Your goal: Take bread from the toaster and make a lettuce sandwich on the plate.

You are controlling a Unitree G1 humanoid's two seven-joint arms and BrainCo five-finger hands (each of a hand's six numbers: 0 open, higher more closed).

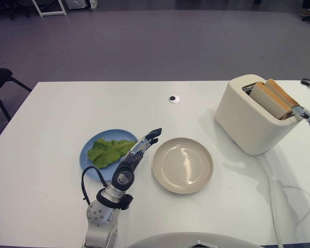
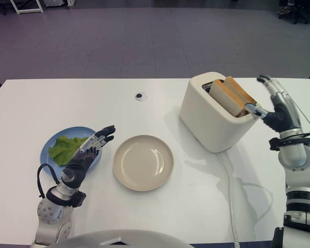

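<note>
While two slices of bread (image 2: 231, 96) stood tilted in the toaster (image 2: 206, 126), their upper parts well clear of the slots, the right hand (image 2: 277, 112) sat just beside their outer end. Its fingers were spread wide and held nothing. One fingertip (image 2: 252, 109) looked to be touching the nearer slice's edge, and another pointed up behind it.

The bread was probably light and fairly stiff, dry rather than slippery, and likely to crumble or snap under a hard squeeze. The best hold seemed to be a gentle pinch across the flat faces of the exposed upper part, one slice at a time, lifting along the line of the slot so that the slice would not jam. The toaster might shift or tip if a slice dragged, and its cord (image 2: 230, 178) trailed loose toward the table's (image 2: 20, 113) near edge.

To the left of the toaster lay the plate (image 2: 143, 178). Beyond it the lettuce (image 2: 66, 148), soft and floppy, rested on a blue plate (image 2: 44, 154). The left hand (image 2: 88, 155) hovered over the blue plate's right rim with its fingers straight and nothing in them.
</note>
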